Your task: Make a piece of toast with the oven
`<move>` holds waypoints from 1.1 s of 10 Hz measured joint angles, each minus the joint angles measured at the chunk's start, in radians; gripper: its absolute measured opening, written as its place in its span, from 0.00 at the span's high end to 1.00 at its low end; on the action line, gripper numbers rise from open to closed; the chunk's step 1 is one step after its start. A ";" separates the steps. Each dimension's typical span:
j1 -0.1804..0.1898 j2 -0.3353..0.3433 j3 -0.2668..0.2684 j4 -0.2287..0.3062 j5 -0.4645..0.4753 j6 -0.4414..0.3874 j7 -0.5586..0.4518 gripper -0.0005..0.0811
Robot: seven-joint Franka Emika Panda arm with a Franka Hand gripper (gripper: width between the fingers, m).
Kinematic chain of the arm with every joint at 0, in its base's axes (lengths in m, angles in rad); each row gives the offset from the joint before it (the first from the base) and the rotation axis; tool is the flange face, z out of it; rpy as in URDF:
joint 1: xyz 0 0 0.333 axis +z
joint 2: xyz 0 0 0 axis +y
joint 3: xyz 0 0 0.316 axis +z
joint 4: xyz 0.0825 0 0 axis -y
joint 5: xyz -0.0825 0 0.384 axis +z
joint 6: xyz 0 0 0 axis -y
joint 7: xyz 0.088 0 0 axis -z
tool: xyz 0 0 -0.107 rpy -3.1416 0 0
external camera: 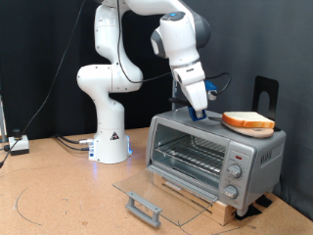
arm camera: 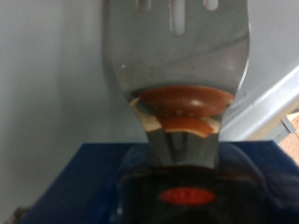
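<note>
One piece of toast [external camera: 247, 121] is seen lying on a round board on top of the oven [external camera: 210, 154], whose glass door [external camera: 161, 194] is folded down open. A spatula [arm camera: 177, 56] is gripped by the hand [external camera: 201, 111] just beside it. Loading appears undone.

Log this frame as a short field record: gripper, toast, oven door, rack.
gripper: above the oven's top, fingers closed on a metal spatula
piece of toast: lying on a round wooden board on top of the oven
oven door: folded down, open
rack: nothing visible on it
</note>
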 joint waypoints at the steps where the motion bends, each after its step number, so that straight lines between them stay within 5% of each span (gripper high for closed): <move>1: 0.000 0.020 0.019 0.000 0.008 0.026 0.013 0.49; 6: 0.006 0.082 0.081 0.007 0.068 0.130 0.020 0.49; 11: 0.023 0.081 0.084 0.007 0.124 0.219 -0.001 0.49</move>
